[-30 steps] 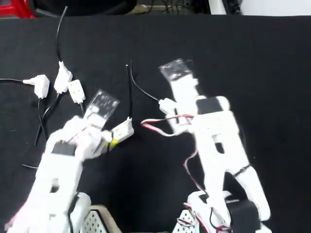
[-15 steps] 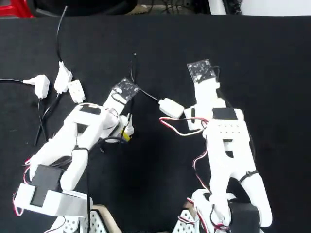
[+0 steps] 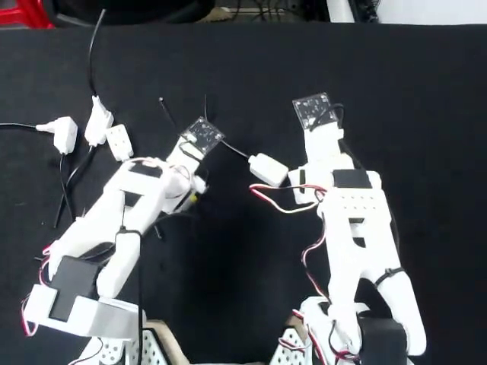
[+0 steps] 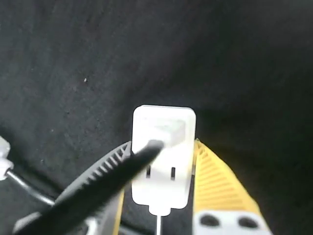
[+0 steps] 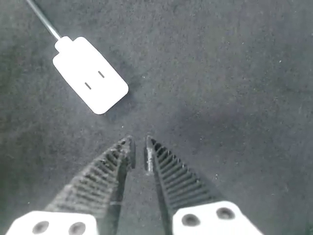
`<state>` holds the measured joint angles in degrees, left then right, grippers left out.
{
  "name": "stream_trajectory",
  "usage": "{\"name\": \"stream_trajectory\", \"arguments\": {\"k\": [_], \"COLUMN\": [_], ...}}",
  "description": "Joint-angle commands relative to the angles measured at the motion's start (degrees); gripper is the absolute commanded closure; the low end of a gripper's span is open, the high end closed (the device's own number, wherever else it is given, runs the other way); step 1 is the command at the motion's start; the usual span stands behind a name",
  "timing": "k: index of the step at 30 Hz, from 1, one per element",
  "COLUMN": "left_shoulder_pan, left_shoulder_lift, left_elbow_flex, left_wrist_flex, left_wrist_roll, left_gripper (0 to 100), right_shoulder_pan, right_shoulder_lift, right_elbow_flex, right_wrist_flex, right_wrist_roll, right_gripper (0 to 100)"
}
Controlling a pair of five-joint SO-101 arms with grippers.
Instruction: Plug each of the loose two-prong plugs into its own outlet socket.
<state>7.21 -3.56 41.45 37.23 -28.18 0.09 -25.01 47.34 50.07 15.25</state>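
Two sockets matter here. Your left gripper (image 4: pixel 164 147) is clenched on one white socket (image 4: pixel 164 183), pinching its sides, likely so the slotted face stays free for a plug. Your right gripper (image 5: pixel 139 152) is closed on nothing, just above the surface (image 5: pixel 234 73) near the second socket (image 5: pixel 90 81), which lies flat, slots up, untouched.

Your arms (image 3: pixel 354 228) are white with black servo blocks (image 3: pixel 65 284) and red-and-white wires (image 3: pixel 275 201); left fingers (image 4: pixel 220 176) yellow and grey. Right fingers (image 5: pixel 172 171) dark, ribbed.
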Motion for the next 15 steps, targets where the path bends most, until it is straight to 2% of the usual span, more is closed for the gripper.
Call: {"name": "stream_trajectory", "arguments": {"k": [1, 3, 6, 15], "left_shoulder_pan": [-7.2, -11.6, -15.2, -14.1], "left_shoulder_lift": [-2.1, -0.4, 6.4, 39.4], "left_elbow_flex": [-8.6, -14.8, -26.5, -70.2], "left_wrist_flex": [0.8, -0.3, 0.7, 22.9], "left_wrist_roll": [0.4, 1.0, 6.1, 7.8], "left_gripper": [97, 97, 97, 97], "right_shoulder_pan": [-0.9, -0.9, -1.1, -1.1], "right_shoulder_lift": [-1.8, -1.8, -1.8, -1.8], "right_elbow_flex": [-0.1, -0.1, 0.0, 1.7], "right_wrist_flex": [-1.0, -1.0, -1.0, -3.7], "right_wrist_roll": [0.4, 0.3, 0.2, 0.4], "right_gripper": [96.2, 96.2, 96.2, 96.2]}}
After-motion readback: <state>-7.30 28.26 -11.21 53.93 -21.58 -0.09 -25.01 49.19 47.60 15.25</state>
